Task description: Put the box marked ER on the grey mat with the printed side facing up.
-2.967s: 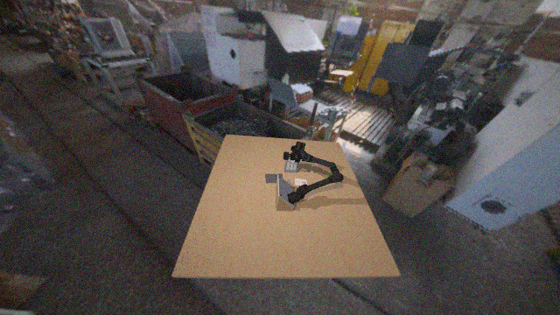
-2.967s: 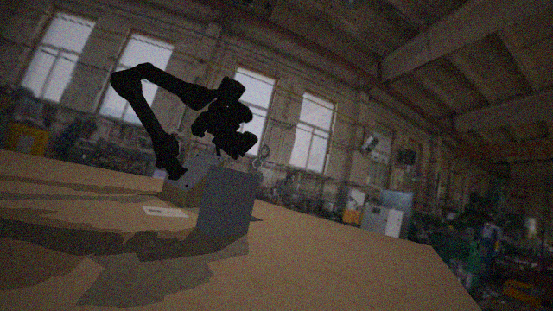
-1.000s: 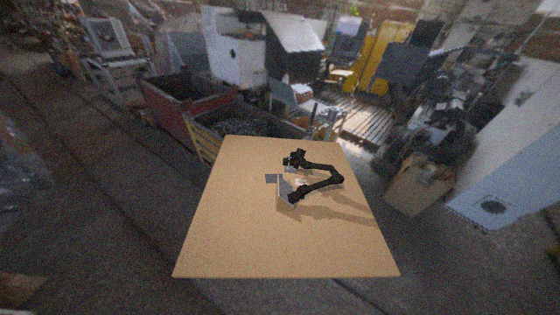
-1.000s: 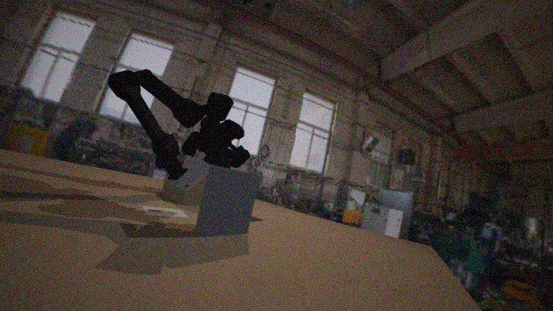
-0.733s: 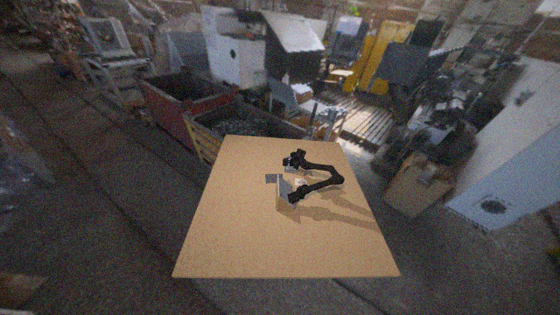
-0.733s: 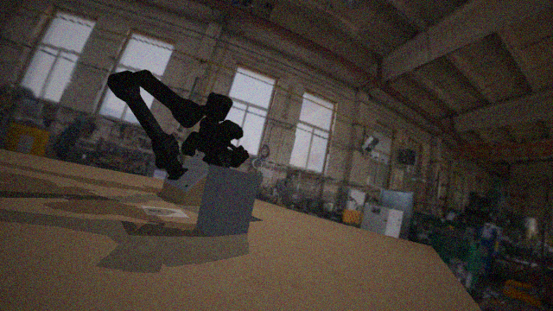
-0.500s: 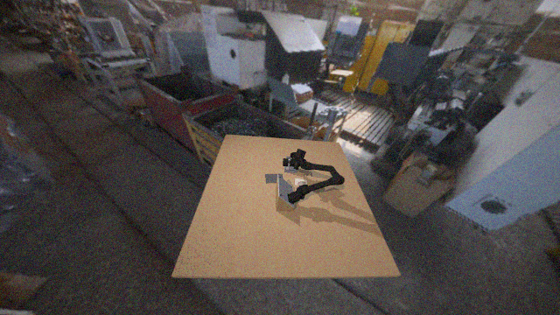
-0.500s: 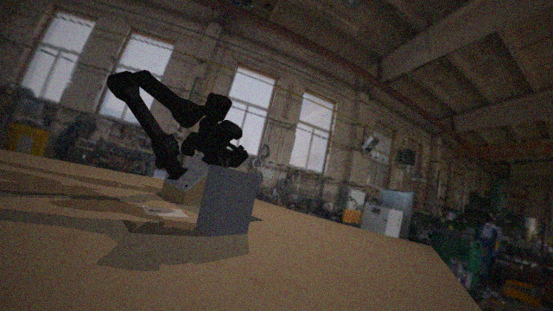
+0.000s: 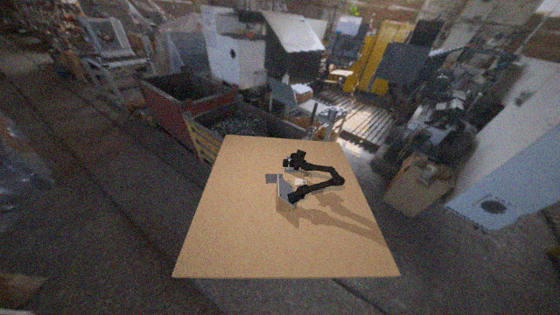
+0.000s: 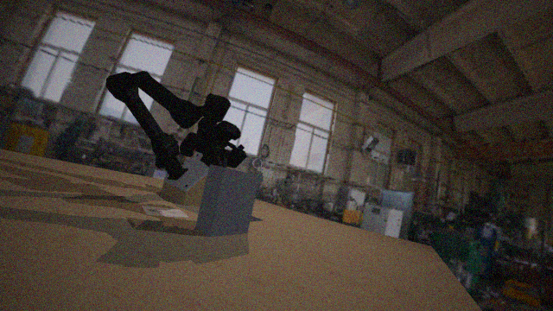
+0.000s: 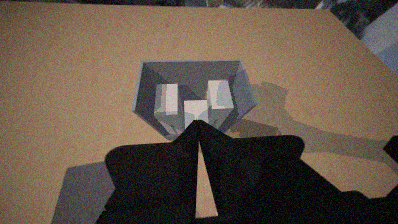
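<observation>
Tool (image 9: 290, 170) (image 10: 222, 163) (image 11: 197, 124): closed fully, nothing is held; probably kept narrow for entering bin (image 9: 287, 164) (image 10: 229, 200) (image 11: 190, 64), away from worktop (image 9: 245, 245) (image 10: 324, 268) (image 11: 65, 65) edges.

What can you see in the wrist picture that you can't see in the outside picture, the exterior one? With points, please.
Only the wrist view shows inside the bin: three pale boxes (image 11: 167, 97) (image 11: 195, 108) (image 11: 220, 94) standing there. I can't read any letters on them.

Only the exterior view shows the tall windows (image 10: 56, 56) and the arm's raised elbow (image 10: 123, 84).

Both show the bin (image 10: 226, 203) (image 11: 190, 71), the tan table top (image 10: 324, 263) (image 11: 65, 65) and the black gripper (image 10: 235, 157) (image 11: 197, 124).
</observation>
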Action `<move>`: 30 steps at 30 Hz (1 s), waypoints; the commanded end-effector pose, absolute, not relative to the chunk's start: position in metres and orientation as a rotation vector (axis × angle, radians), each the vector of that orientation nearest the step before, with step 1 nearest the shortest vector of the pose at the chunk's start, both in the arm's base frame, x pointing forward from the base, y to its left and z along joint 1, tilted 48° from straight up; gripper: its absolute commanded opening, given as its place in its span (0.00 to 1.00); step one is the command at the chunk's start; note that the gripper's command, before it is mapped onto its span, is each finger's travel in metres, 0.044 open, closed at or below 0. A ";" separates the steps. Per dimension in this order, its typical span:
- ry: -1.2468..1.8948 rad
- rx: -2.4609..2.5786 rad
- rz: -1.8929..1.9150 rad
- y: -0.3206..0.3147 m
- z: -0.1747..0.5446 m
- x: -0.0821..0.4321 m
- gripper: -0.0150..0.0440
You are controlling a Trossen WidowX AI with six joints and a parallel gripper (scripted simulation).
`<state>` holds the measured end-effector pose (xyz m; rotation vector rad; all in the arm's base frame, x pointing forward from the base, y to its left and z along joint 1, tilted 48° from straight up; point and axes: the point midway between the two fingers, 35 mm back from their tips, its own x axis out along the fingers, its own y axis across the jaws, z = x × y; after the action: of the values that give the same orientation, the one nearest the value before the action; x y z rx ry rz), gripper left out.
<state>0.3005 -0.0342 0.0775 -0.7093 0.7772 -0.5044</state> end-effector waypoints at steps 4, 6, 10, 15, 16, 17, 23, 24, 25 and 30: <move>0.789 -0.716 -0.509 -0.036 0.073 0.293 0.25; 0.789 -0.716 -0.509 -0.037 0.073 0.292 0.25; 0.789 -0.716 -0.509 -0.037 0.072 0.291 0.25; 0.789 -0.716 -0.508 -0.037 0.071 0.289 0.25; 0.789 -0.716 -0.508 -0.038 0.071 0.288 0.25; 0.789 -0.716 -0.508 -0.038 0.071 0.288 0.25; 0.789 -0.716 -0.508 -0.038 0.071 0.288 0.25; 0.789 -0.716 -0.508 -0.038 0.071 0.288 0.25; 0.789 -0.716 -0.508 -0.038 0.071 0.288 0.25; 0.789 -0.716 -0.508 -0.038 0.071 0.288 0.25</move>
<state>0.2912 -0.0350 0.0735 -0.7128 0.7795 -0.5005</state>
